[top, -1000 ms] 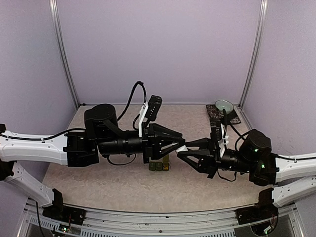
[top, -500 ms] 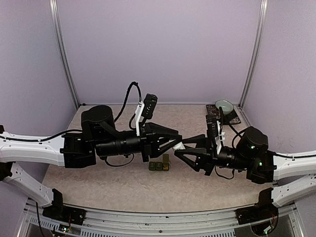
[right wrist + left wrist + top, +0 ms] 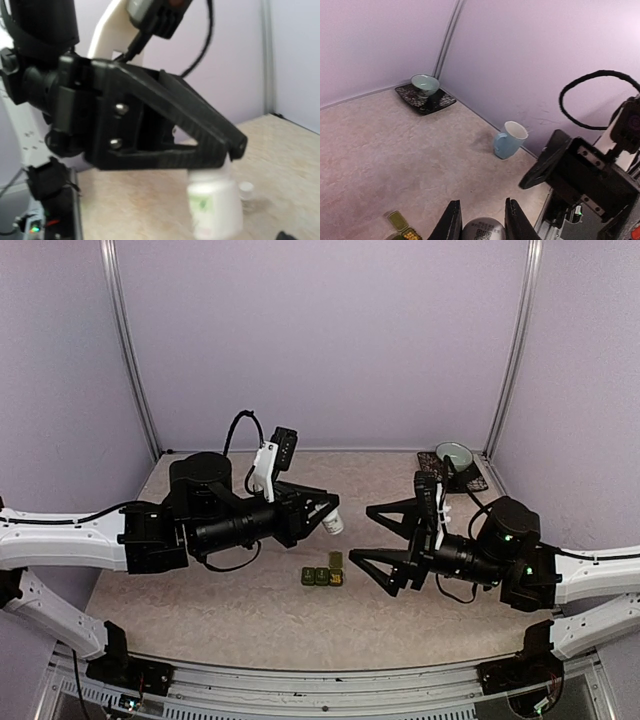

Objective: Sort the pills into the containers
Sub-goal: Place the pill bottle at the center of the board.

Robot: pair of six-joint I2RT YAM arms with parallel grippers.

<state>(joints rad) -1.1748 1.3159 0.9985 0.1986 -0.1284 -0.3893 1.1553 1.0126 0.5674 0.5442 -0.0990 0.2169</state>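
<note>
Above the bench (image 3: pixel 215 612), top view: the left fingers (image 3: pixel 328 510) clamp a white bottle (image 3: pixel 333 525), held out over the green containers (image 3: pixel 322 576), just taken over from the right fingers. The right fingers (image 3: pixel 360 534) are spread wide and empty, that arm raised alongside.
Left wrist: the fingers pinch the bottle's round end. The containers (image 3: pixel 400 225) lie bottom left, one lid up, yellow pills (image 3: pixel 410 234) showing.
Right wrist: the bottle (image 3: pixel 212 210) hangs from the left fingers above the bench.
</note>
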